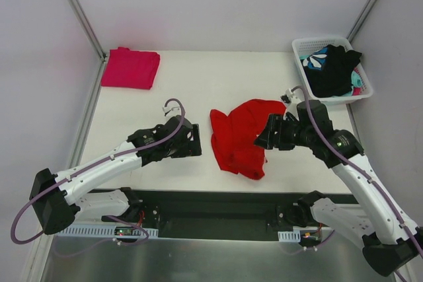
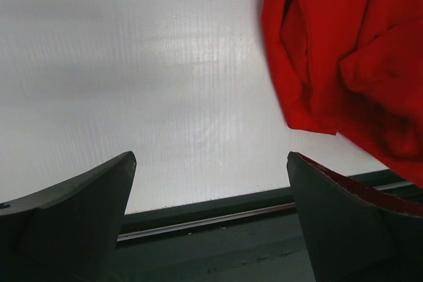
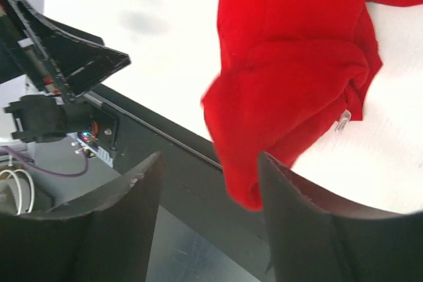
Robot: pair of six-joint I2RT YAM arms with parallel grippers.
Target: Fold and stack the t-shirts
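Observation:
A bright red t-shirt [image 1: 238, 140] lies crumpled in the middle of the table, also seen in the left wrist view [image 2: 344, 51] and the right wrist view [image 3: 291, 64]. A magenta-pink t-shirt [image 1: 131, 67] lies folded at the back left corner. My left gripper [image 1: 198, 142] hovers just left of the red shirt, open and empty [image 2: 211, 158]. My right gripper [image 1: 260, 139] is at the red shirt's right side with its jaws apart [image 3: 210, 158]. A fold of red cloth is below its fingers, not pinched.
A white basket [image 1: 330, 39] at the back right holds a black garment [image 1: 334, 70] and a teal-and-white patterned one [image 1: 316, 61]. The table's front edge and a dark rail [image 2: 218, 219] lie just below both grippers. Metal frame posts stand at the back corners.

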